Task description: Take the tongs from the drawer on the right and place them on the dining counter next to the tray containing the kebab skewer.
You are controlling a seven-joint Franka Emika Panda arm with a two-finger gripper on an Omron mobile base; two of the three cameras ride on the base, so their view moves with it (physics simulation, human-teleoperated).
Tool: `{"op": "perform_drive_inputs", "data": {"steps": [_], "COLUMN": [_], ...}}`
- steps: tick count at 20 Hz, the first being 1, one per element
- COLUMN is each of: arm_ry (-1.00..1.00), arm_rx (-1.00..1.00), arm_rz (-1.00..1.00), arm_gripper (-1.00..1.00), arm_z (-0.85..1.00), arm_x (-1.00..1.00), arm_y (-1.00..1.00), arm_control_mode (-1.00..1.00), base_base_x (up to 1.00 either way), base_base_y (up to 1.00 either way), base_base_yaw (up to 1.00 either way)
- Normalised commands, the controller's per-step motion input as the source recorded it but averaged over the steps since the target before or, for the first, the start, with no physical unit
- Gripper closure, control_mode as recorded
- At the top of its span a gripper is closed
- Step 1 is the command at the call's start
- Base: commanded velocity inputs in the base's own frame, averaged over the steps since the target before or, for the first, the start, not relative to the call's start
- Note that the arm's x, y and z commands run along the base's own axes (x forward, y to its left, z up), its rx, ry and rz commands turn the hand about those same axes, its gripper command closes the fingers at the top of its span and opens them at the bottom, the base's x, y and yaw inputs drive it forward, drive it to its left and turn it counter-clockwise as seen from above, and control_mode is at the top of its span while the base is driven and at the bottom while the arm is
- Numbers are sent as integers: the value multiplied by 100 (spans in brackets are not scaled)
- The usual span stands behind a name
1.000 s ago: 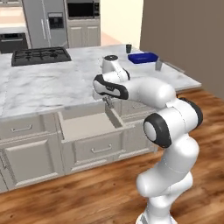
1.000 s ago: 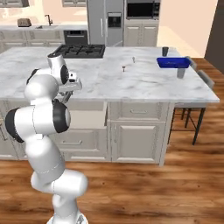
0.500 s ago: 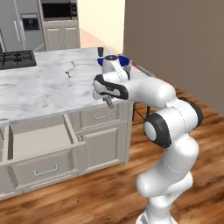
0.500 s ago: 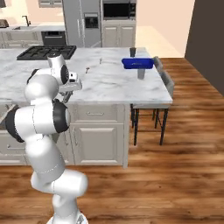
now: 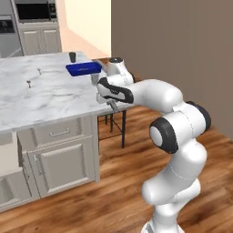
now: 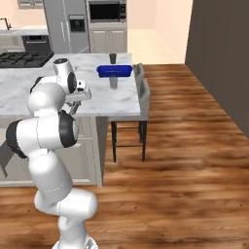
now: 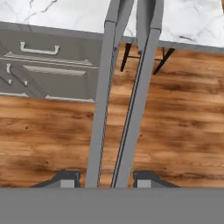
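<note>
Clearly, the gripper (image 7: 103, 177) was clamped on the tongs (image 7: 124, 87): in the hand view two long grey arms rose from between the dark finger tips and ran up the middle of the picture, side by side with a narrow gap between them, over the wooden floor (image 7: 175, 122) and toward the white edge of the dining counter (image 7: 192, 22).

From the left base view, the gripper (image 5: 110, 103) hung just off the counter's near corner, with the dining counter (image 5: 41, 98) stretching away to its left and the hand held at about counter height. The tongs were too small to make out there.

The carrying step seemed to be in hand: the tongs were out of the drawer and being brought toward their resting place, not yet set down.

Farther out, the tray (image 5: 83, 68) lay on the far part of the marble, near the counter's end, with a dark cup (image 5: 72, 56) just beyond it. In the right base view the tray (image 6: 115, 71) sat well apart from the gripper (image 6: 74, 108), ahead of it and to its right. The kebab skewer could not be made out.

Judging from this, the next move called for lifting the tongs above the slab, reaching forward to bare marble just beside the tray, lowering them flat and only then letting go.
</note>
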Motion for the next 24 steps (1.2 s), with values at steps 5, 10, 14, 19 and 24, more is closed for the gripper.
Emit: {"op": "perform_drive_inputs", "data": {"steps": [5,10,14,19,24], "arm_ry": [0,0,0,0,0], "arm_rx": [0,0,0,0,0], "arm_rz": [0,0,0,0,0], "arm_gripper": [100,100,100,100,100], "arm_z": [0,0,0,0,0], "arm_x": [0,0,0,0,0], "arm_y": [0,0,0,0,0], "arm_control_mode": [100,100,100,100,100], "base_base_x": [52,93,100,100,73], "base_base_y": [-100,-100,-100,-100,-99], "base_base_yaw": [-7,-1,0,9,51]}}
